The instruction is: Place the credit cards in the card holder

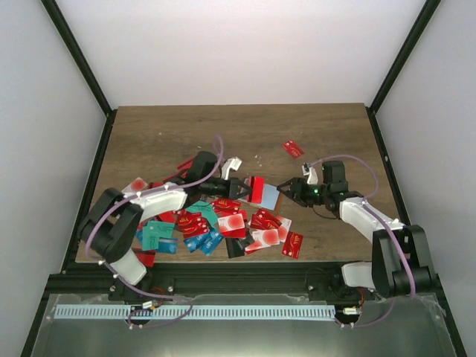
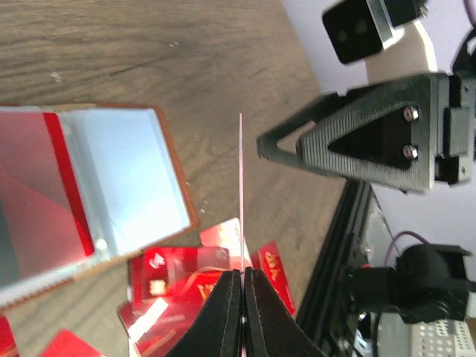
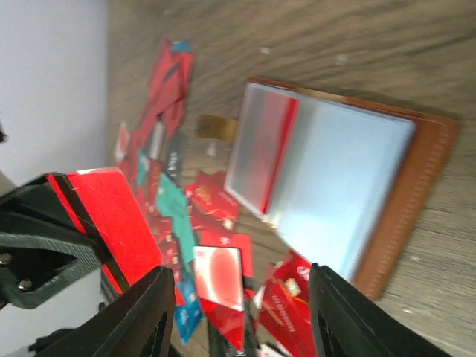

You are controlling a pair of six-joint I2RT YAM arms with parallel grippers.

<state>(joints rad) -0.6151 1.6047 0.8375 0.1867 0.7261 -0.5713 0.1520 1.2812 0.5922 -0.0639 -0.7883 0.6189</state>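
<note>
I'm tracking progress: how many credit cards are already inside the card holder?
1: a red card shows through the clear sleeve in the open card holder, in the half toward the card pile. Others could be hidden behind it.

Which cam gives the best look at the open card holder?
Right wrist: the card holder lies open, almost whole in frame, pale sleeves, brown stitched edge, a red card inside. Left wrist crops it at the frame's left edge. Top external shows it small, detail lost.
</note>
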